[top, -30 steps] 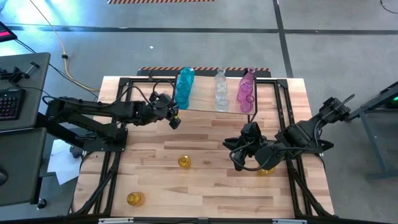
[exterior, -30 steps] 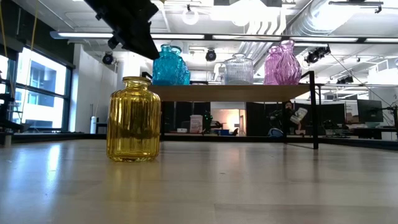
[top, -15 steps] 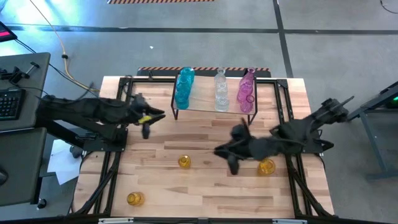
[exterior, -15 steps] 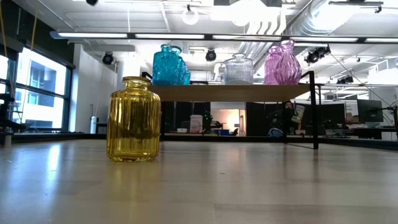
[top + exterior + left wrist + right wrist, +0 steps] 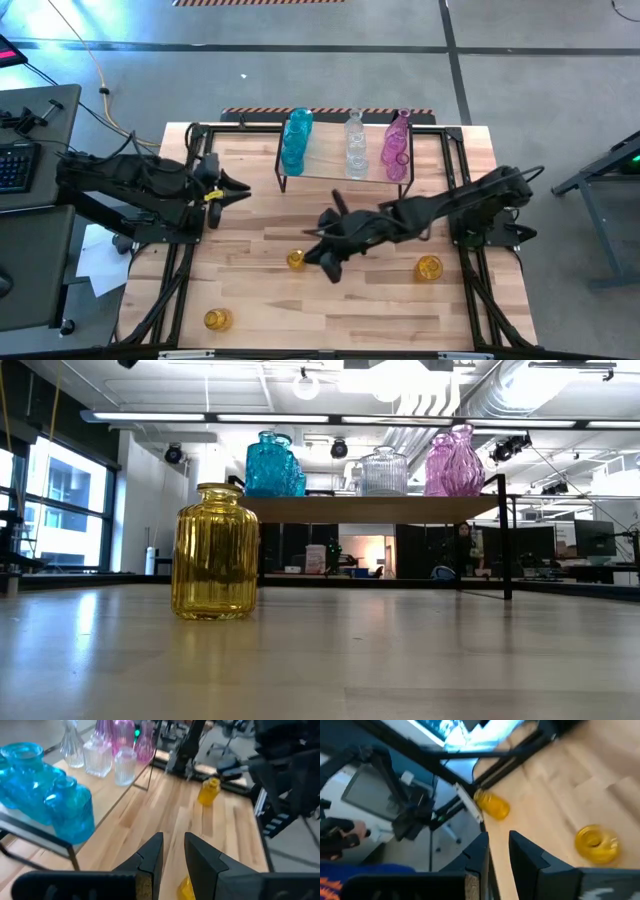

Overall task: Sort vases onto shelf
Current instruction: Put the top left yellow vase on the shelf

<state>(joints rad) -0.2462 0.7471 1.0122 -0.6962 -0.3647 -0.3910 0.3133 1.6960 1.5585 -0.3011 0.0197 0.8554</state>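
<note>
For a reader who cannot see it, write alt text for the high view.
Three yellow vases stand on the wooden table; teal, clear and pink vases fill the shelf at its far edge. The right gripper reaches toward the middle yellow vase; the left gripper waits at the left.

In the low view, both arms are sitting out of frame, and the teal vases (image 5: pixel 273 464) are overlapping so their count cannot be told. The right wrist view is smearing with blur, leaving a yellow vase (image 5: pixel 596 843) soft-edged. In the left wrist view, another yellow vase (image 5: pixel 186 889) is hiding partly behind the right pincer.
</note>
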